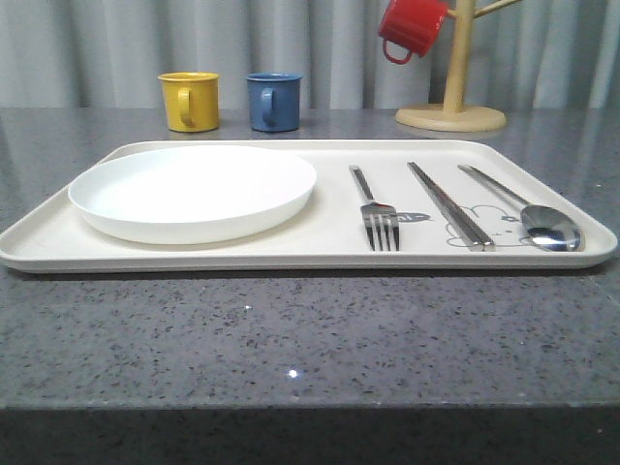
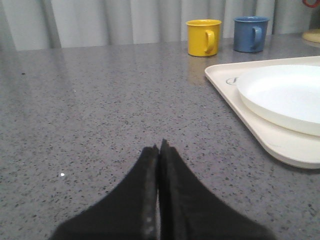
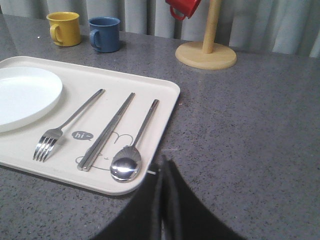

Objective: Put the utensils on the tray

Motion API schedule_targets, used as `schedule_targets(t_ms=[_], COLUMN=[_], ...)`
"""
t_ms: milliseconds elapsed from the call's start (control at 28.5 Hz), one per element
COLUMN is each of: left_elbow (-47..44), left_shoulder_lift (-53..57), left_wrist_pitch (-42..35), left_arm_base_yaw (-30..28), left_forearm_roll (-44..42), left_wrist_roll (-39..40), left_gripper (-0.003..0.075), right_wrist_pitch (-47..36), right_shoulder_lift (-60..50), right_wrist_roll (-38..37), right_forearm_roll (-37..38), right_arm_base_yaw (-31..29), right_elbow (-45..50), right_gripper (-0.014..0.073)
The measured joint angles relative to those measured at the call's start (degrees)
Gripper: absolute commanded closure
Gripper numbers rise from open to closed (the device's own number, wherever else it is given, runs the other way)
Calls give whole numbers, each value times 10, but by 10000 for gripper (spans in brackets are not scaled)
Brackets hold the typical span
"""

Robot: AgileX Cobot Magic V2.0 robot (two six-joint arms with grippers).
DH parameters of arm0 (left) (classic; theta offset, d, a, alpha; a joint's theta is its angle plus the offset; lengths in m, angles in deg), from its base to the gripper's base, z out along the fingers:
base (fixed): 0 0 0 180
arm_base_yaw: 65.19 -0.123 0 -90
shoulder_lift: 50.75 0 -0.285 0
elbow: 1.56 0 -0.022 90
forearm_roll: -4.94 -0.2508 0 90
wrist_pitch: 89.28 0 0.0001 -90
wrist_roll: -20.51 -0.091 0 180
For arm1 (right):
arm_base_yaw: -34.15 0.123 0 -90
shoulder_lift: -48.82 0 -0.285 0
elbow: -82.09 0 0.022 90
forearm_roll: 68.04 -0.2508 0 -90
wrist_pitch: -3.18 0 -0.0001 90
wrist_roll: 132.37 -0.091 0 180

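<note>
Utensils (image 3: pixel 95 132) lie on tray (image 3: pixel 165 107), beside plate (image 3: pixel 22 95). Right claw (image 3: pixel 164 162) closed, empty, just off the tray's edge near spoon (image 3: pixel 127 162). Left claw (image 2: pixel 160 150) closed too.

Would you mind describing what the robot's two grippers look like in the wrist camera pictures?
The left gripper has two matte black fingers that broaden toward the camera and taper to slim tips, with slightly rough inner edges. The right gripper looks the same: plain black tapered fingers. No cables or markings are visible on either.
</note>
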Motion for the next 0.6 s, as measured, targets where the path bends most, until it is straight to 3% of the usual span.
schedule_targets(t_ms=[596], left_elbow=[0], left_shoulder_lift=[0], left_wrist_pitch=[0], left_arm_base_yaw=[-11], left_forearm_roll=[0], left_wrist_roll=[0], left_gripper=[739], right_wrist_pitch=[0], right_shoulder_lift=[0], right_wrist_roll=[0], right_forearm_roll=[0], right_arm_base_yaw=[0], right_elbow=[0], right_gripper=[624])
